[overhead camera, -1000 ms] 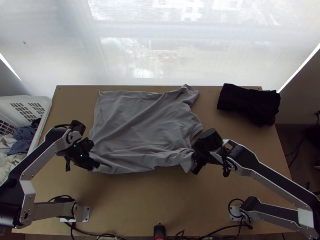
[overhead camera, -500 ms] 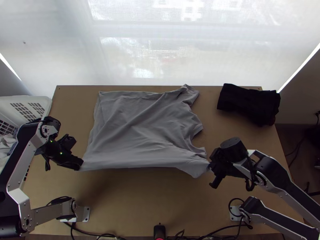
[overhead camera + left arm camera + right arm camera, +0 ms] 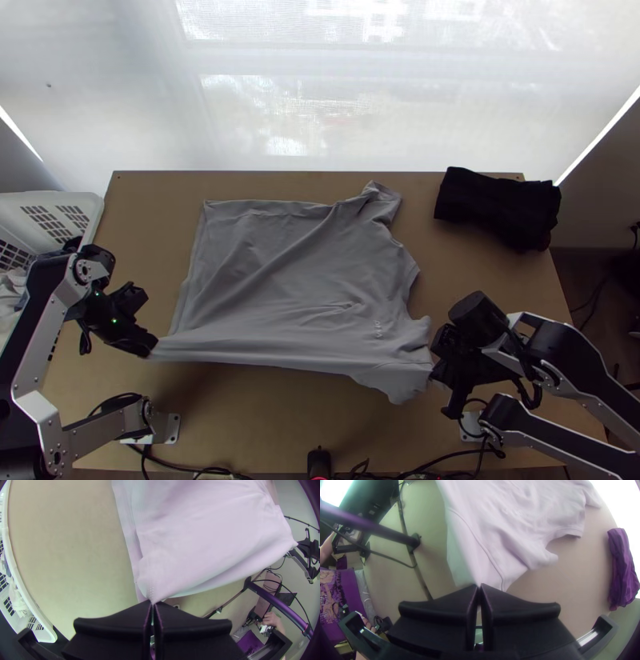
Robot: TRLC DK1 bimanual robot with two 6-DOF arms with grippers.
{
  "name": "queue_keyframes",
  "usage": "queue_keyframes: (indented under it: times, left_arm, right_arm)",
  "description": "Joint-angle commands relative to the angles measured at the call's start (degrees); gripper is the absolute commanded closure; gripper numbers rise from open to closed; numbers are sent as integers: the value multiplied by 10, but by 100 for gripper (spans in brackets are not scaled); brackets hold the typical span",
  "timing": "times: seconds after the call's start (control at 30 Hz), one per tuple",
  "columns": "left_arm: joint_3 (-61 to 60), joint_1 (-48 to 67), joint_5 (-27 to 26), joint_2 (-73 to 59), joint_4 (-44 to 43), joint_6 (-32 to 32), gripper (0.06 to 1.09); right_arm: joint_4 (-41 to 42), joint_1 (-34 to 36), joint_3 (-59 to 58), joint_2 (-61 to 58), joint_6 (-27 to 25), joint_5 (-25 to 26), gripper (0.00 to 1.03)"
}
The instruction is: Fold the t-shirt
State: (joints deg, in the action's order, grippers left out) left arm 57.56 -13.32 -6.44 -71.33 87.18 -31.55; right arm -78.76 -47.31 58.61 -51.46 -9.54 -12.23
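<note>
L arm point(image 3: 40, 344) & R arm point(image 3: 572, 344): silver-grey links w/ blk panels & sm. screws point(image 3: 57, 457), blk joints point(image 3: 478, 318), blk cables point(image 3: 120, 394); 2 grn lights point(image 3: 114, 321) on L.

Blk cloth point(image 3: 496, 206) on tbl point(image 3: 272, 424), far R; wht basket point(image 3: 93, 212) w/ clothes point(image 3: 11, 286), L edge.

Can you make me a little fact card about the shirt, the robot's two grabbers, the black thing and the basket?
T-shirt: grey, spread, wrinkled
Left gripper: jaws shut on one end of its near edge
Right gripper: jaws shut on the other end
Black cloth: bundled, far right of the table
Basket: white, left side, clothes inside
</note>
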Motion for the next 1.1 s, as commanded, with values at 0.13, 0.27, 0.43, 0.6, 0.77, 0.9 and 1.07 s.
queue_keyframes:
  times: [0.13,0.27,0.43,0.6,0.77,0.9,1.07]
  left_arm:
    - [-88,33,-27,-47,-49,-4,103]
    - [-92,10,-78,-64,-92,-19,53]
    - [-46,-16,-107,-65,-103,-47,30]
    - [102,-31,-156,-144,-104,3,30]
    - [265,10,-185,-251,-165,126,30]
    - [375,51,-181,-348,-214,221,30]
    - [495,94,-151,-460,-226,283,30]
  right_arm:
    - [-1,-38,-76,-71,-26,-24,100]
    - [48,-37,-130,-96,-33,-23,71]
    - [58,-16,-152,-129,-43,-23,4]
    - [59,51,-107,-134,-62,-29,4]
    - [59,103,-40,-160,-65,-39,4]
    - [58,133,18,-171,-58,-39,4]
    - [54,144,34,-149,-37,-39,4]
